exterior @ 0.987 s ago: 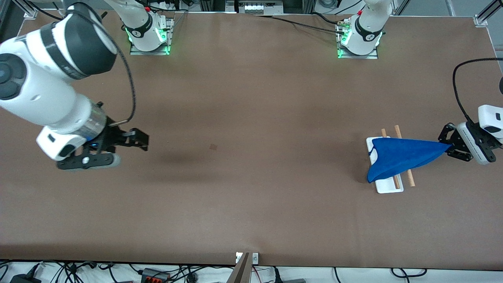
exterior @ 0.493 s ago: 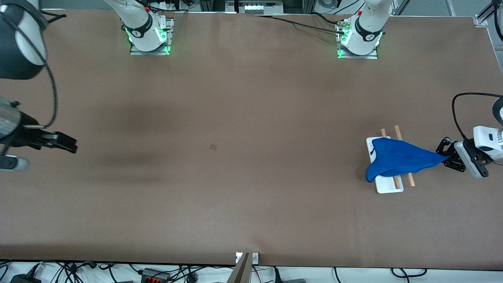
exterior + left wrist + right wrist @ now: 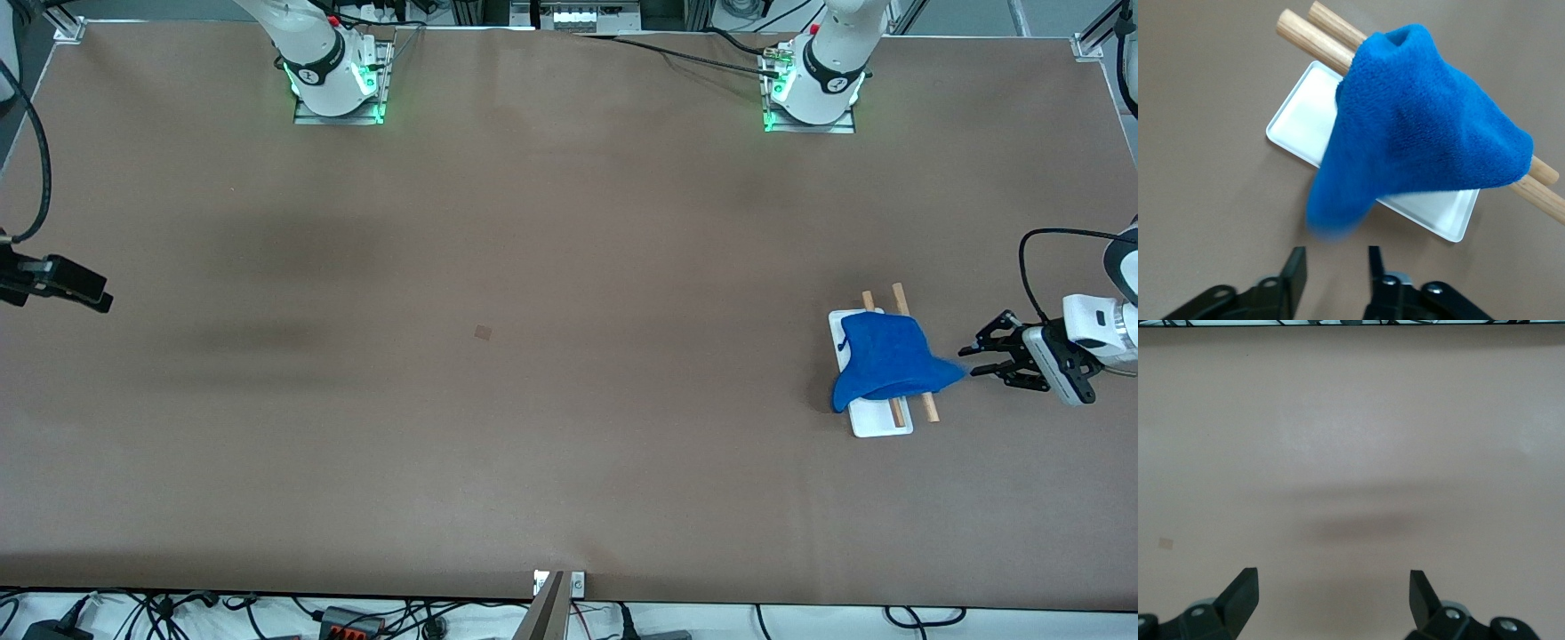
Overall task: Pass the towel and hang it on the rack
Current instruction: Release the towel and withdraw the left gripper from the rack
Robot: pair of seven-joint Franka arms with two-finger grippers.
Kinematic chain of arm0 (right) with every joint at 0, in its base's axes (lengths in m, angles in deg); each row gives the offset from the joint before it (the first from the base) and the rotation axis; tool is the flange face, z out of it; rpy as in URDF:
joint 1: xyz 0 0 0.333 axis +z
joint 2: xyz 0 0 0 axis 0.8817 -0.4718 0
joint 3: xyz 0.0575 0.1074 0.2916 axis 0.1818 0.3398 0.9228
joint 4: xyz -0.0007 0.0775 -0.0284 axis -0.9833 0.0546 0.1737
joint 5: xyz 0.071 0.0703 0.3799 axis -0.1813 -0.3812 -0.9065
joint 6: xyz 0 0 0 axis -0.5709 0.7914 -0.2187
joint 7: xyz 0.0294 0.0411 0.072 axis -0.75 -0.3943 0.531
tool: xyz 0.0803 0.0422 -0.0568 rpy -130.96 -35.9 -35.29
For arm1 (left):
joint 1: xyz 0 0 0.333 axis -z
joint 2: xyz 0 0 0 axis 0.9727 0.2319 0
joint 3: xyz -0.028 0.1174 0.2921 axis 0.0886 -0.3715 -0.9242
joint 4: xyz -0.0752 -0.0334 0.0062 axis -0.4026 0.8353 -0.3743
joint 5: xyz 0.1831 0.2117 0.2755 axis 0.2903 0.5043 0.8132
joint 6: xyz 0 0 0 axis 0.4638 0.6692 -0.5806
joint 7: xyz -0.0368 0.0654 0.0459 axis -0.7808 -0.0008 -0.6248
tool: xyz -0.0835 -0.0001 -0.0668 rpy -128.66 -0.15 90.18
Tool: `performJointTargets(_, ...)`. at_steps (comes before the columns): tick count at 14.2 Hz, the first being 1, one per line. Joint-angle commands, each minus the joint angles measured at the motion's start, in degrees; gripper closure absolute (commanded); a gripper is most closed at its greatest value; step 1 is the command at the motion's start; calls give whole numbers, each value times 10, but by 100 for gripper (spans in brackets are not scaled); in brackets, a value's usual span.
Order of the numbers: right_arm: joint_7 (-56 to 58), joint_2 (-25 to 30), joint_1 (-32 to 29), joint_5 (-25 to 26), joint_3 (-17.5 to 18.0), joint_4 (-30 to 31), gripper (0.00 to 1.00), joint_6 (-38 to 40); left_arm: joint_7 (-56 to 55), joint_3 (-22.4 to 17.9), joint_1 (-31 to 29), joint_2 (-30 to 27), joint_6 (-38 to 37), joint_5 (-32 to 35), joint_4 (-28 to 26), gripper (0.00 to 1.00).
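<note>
The blue towel (image 3: pixel 885 360) is draped over the two wooden rods (image 3: pixel 916 356) of the rack (image 3: pixel 876 422), which stands near the left arm's end of the table (image 3: pixel 569 356); the towel's lower fold hangs down on the side of the white tray base (image 3: pixel 1431 210) that is nearer to the front camera, and a pointed corner trails off the rods toward the left gripper (image 3: pixel 978 358). That gripper hovers just beside this corner with its fingers (image 3: pixel 1295 270) parted and nothing between them; in the left wrist view the cloth tip hangs free just clear of the fingertips. The step in hand looks like the release and withdrawal after hanging, and the task appears almost complete. To finish it well, the jaws should be spread fully before any backing away, so that the fuzzy pile does not snag on a pad and drag the towel off the rods. The retreat is best made straight away from the rack and slightly upward, avoiding any sweep across the rods, since the stand looks light and could tip or slide. The drape looks uneven, heavier toward the front camera, so a jolt might let it slip. The right gripper (image 3: pixel 1331 590) waits over bare table toward the right arm's end, fingers spread wide and empty
</note>
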Motion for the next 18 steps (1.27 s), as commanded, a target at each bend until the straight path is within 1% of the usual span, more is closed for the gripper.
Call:
performJointTargets(1,13,34,7,-8,-11,35,0,2,-6,7,-2,2,-34,13,46,0)
performJointTargets(4,6,39,6,-7,-11,41,0,14,-18,6,4,3,-147,13,129,0)
performJointTargets(6,9,68,7,-5,-10,86,0,0,-71,6,7,3,-236,14,177,0)
performJointTargets(8,11,109,7,-3,-10,160,0,-44,-205,6,25,1,-349,14,241,0)
performJointTargets(9,11,124,7,-3,-10,187,0,-59,-275,6,40,1,-397,31,282,0)
performJointTargets(10,11,131,7,-2,-10,198,0,-63,-317,12,54,1,-422,57,316,0)
performJointTargets(11,12,133,7,-2,-11,202,0,-63,-347,13,61,1,-448,64,339,0)
performJointTargets(12,12,136,7,-1,-10,208,0,-64,-372,13,65,0,-466,68,344,0)
performJointTargets(14,12,139,7,0,-10,216,0,-72,-413,13,81,-12,-469,73,343,0)
performJointTargets(15,12,139,7,0,-10,218,0,-75,-421,13,96,-13,-470,96,343,0)
performJointTargets(16,12,140,7,-1,-10,218,0,-75,-422,13,100,-14,-475,105,344,0)
performJointTargets(18,15,139,7,-1,-9,219,0,-71,-422,13,109,-17,-487,107,344,0)
